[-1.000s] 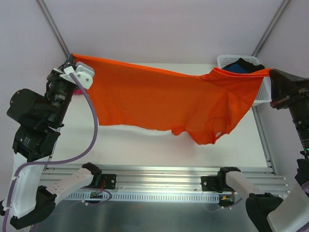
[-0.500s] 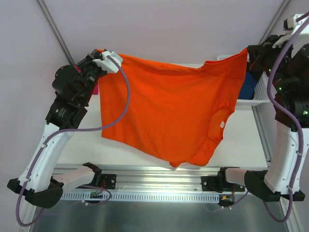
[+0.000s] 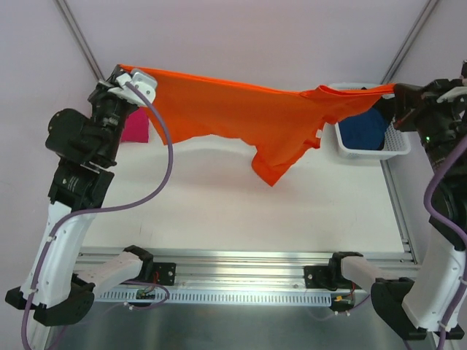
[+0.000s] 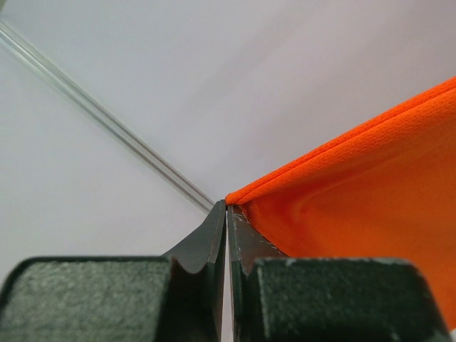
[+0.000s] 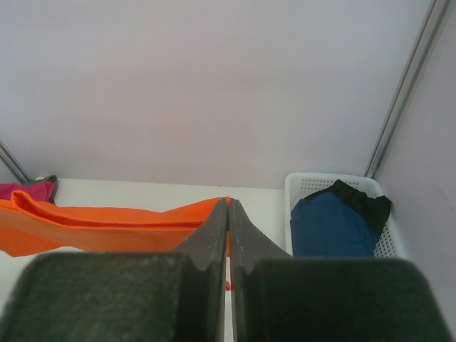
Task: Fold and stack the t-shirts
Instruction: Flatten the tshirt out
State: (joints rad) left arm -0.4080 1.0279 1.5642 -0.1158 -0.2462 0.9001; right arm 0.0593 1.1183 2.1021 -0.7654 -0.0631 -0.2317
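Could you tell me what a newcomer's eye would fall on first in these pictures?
The bright orange t-shirt hangs stretched in mid-air above the table, held at its ends by the left gripper and the right gripper. A dark blue shirt sits in the white basket at the far right.

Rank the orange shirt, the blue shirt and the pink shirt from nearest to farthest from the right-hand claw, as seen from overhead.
1. The orange t-shirt: its corner is pinched in the right gripper, so they touch.
2. The dark blue t-shirt: in the white basket, just beside that gripper on the right.
3. The pink t-shirt: far across, on the left side of the view.
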